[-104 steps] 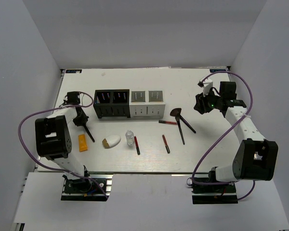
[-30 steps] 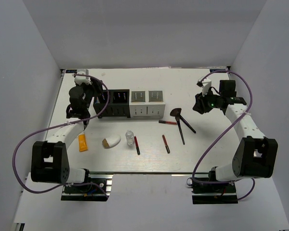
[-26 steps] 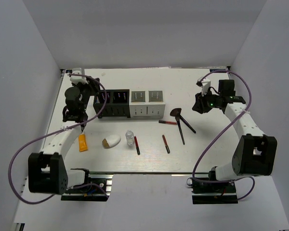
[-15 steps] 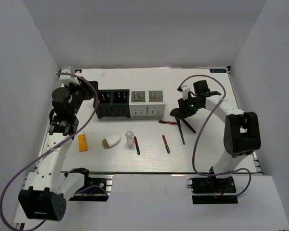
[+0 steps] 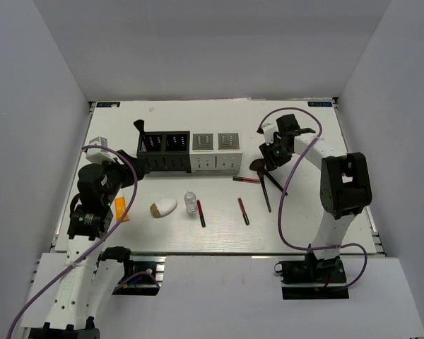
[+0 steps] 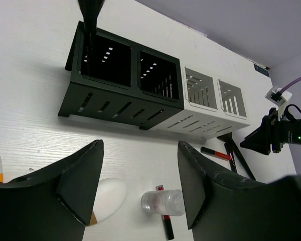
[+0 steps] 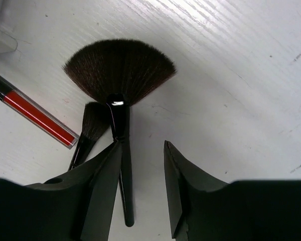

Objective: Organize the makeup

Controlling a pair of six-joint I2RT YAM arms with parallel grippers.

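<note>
A black brush (image 5: 140, 130) (image 6: 90, 22) stands upright in the left slot of the black organizer (image 5: 164, 151) (image 6: 121, 88). My left gripper (image 5: 124, 176) (image 6: 140, 142) hangs open and empty, drawn back from the organizer, high above the left side of the table. My right gripper (image 5: 267, 157) (image 7: 142, 143) is open, low over the fan brush (image 5: 258, 167) (image 7: 119, 70). That brush's handle lies between the fingers, against the left one. A second brush (image 7: 92, 125) and a red stick (image 5: 246, 180) (image 7: 36, 113) lie beside it.
The white organizer (image 5: 216, 151) (image 6: 210, 102) adjoins the black one. Two red sticks (image 5: 201, 212) (image 5: 243, 210) lie near the front. The orange tube (image 5: 120, 210) is partly under my left arm. Purple cables loop over both arms.
My left arm has pulled back to the near left, leaving a brush upright in the black organizer. The right arm swung left and down onto the fan brush.
</note>
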